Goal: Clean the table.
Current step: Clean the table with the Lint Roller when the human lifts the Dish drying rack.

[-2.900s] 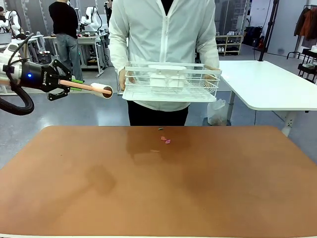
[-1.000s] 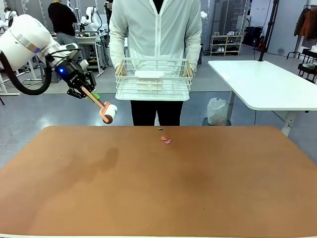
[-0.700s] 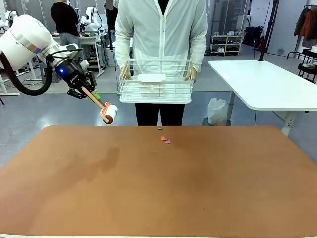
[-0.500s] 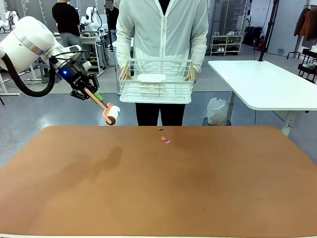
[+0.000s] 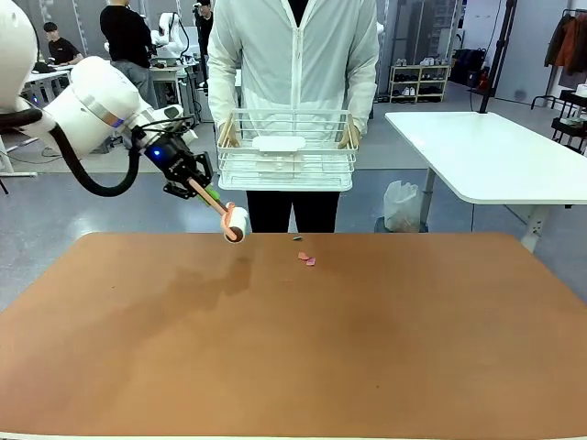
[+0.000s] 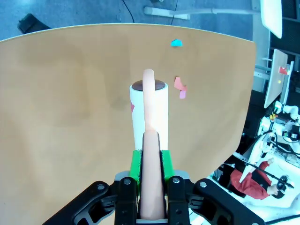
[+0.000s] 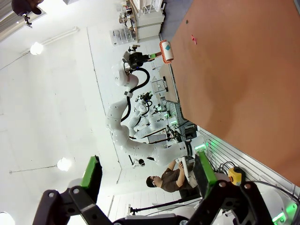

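Busy lab space all around us, with a white table [image 5: 495, 156] off to one side and a person [image 5: 293, 55] standing at the far edge, both hands on a white wire basket [image 5: 286, 151] held out in front of them. Our main thing, the reddish-brown table [image 5: 367, 348], spreads out below and ahead of the left gripper [image 5: 207, 191], which sits up near the far edge. We see that gripper clamped tight on the pink handle of a lint roller [image 5: 236, 223]. From the wrist camera the green pads [image 6: 136, 164] squeeze the handle from both sides, and the white roll [image 6: 149, 108] sticks straight out past the fingertips. The roll hangs low over the table top, and honestly we can't tell if it touches. A couple of pink scraps [image 5: 306, 259] lie on the table a bit beyond the roll, off toward the robot's right of the gripper, near it but apart. A small dark bit [image 5: 297, 238] lies just past them by the far edge, and in the wrist camera it looks teal. The right gripper [image 7: 147, 173] is well apart from the table, looking at it from a distance, jaws spread wide with nothing between its fingers [image 7: 91, 172].
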`<action>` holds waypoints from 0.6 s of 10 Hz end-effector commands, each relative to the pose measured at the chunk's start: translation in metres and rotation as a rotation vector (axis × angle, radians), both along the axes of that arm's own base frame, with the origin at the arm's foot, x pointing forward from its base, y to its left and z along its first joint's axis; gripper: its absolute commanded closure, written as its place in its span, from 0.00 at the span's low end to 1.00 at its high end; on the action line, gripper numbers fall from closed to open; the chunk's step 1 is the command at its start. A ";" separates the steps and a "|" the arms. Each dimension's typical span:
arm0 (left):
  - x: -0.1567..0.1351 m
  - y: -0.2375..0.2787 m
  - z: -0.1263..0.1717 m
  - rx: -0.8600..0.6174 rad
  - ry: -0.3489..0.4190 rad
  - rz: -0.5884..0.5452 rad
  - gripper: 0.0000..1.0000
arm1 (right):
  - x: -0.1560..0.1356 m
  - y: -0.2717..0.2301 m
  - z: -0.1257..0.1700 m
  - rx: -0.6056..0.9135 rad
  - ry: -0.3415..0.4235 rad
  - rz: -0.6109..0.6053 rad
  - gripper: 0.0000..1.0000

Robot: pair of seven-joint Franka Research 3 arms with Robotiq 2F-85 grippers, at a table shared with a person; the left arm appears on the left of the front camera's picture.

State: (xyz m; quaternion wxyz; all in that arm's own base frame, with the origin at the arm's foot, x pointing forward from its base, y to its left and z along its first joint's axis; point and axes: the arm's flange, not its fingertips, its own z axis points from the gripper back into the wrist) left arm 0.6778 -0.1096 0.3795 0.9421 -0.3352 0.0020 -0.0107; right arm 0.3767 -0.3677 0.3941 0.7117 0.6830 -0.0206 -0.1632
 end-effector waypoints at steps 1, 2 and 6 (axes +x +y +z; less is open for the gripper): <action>0.011 -0.025 0.001 -0.004 -0.022 0.028 0.79 | -0.002 0.002 0.003 -0.009 0.011 -0.003 0.00; 0.015 -0.035 -0.002 -0.012 0.000 0.015 0.79 | -0.002 0.002 0.003 -0.009 0.011 -0.003 0.00; 0.021 -0.068 -0.017 0.023 0.023 0.047 0.79 | -0.002 0.002 0.003 -0.009 0.011 -0.003 0.00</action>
